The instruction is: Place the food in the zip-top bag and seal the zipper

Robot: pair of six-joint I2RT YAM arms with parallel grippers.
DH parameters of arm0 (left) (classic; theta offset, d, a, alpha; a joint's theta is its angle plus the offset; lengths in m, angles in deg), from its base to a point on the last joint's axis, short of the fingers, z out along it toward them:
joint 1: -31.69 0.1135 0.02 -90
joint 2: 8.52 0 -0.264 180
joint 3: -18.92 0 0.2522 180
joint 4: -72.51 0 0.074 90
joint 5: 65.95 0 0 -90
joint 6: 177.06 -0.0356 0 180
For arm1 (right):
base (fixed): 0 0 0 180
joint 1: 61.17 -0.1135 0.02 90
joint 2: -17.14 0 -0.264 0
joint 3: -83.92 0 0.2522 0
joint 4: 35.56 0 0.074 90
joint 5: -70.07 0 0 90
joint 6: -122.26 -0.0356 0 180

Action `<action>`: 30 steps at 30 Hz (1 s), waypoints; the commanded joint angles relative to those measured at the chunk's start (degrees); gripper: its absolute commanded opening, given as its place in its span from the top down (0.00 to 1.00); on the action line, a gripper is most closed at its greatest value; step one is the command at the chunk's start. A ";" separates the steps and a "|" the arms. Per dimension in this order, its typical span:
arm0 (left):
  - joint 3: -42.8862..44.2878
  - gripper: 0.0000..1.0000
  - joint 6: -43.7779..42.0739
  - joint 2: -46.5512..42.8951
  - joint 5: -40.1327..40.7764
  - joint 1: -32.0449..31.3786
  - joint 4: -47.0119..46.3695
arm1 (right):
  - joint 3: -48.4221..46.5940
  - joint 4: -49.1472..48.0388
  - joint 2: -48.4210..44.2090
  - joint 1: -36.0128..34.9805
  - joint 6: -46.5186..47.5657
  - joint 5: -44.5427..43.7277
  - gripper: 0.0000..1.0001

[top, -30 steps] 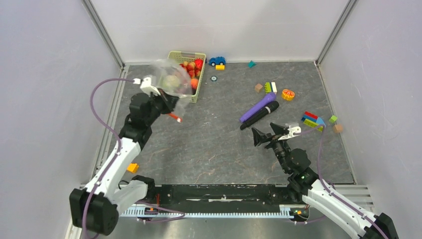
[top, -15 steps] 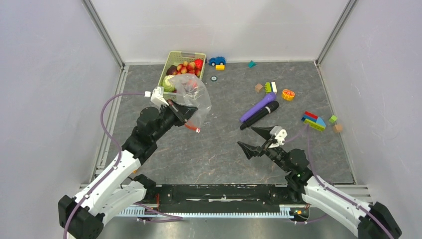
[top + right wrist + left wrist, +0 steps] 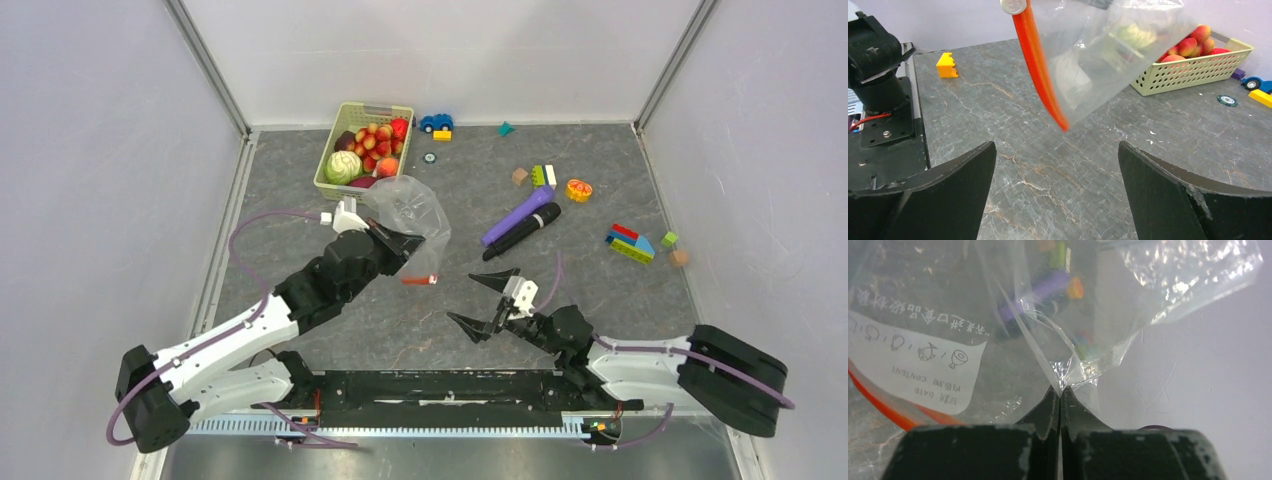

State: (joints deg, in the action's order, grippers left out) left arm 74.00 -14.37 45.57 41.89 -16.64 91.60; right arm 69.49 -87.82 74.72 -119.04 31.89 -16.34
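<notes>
top view: the left gripper (image 3: pixel 405 243) has carried the bag (image 3: pixel 412 203) from above the basket (image 3: pixel 321 172) out to mid-table within the last second. it now holds the bag clear of the surface, just beside the basket's near corner. the right gripper (image 3: pixel 480 300) has swung in from the right side and now faces the bag, fingers spread wide. the food (image 3: pixel 371 145) lies in the basket; none shows inside the bag.

left wrist view: the two fingers (image 3: pixel 1050 410) are pressed together on a fold of the bag (image 3: pixel 1013 315) film. the white label (image 3: pixel 913 362) and the zipper (image 3: pixel 883 405) hang to the left of the pinch.

right wrist view: both fingers (image 3: pixel 948 190) stand well apart and hold nothing. the bag (image 3: pixel 1108 55) hangs ahead, its zipper (image 3: pixel 1040 75) running down the near edge, above the table (image 3: pixel 1048 160). the basket (image 3: pixel 1193 72) with the food (image 3: pixel 1193 45) sits behind it.

meaning: this reads as a handover set-up. the mouth is probably to be taken by both arms before loading; no food is bagged and sealing is not begun.
</notes>
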 commanded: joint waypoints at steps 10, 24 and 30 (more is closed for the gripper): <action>6.13 0.98 9.01 4.84 11.09 -11.03 0.19 | -1.55 -28.09 13.34 -4.62 1.10 -15.10 0.02; 4.93 0.98 11.86 4.58 14.76 -15.77 -0.07 | -5.07 -38.00 22.55 -4.97 0.53 -21.78 0.05; 3.91 0.98 12.43 3.72 15.68 -16.04 -0.23 | -6.96 -42.14 25.40 -4.98 1.41 -23.31 0.09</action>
State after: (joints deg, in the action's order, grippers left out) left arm 78.09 -4.39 50.44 54.11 -32.05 93.02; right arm 65.07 -106.18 98.66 -123.69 32.57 -37.63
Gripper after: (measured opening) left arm 0.027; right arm 0.919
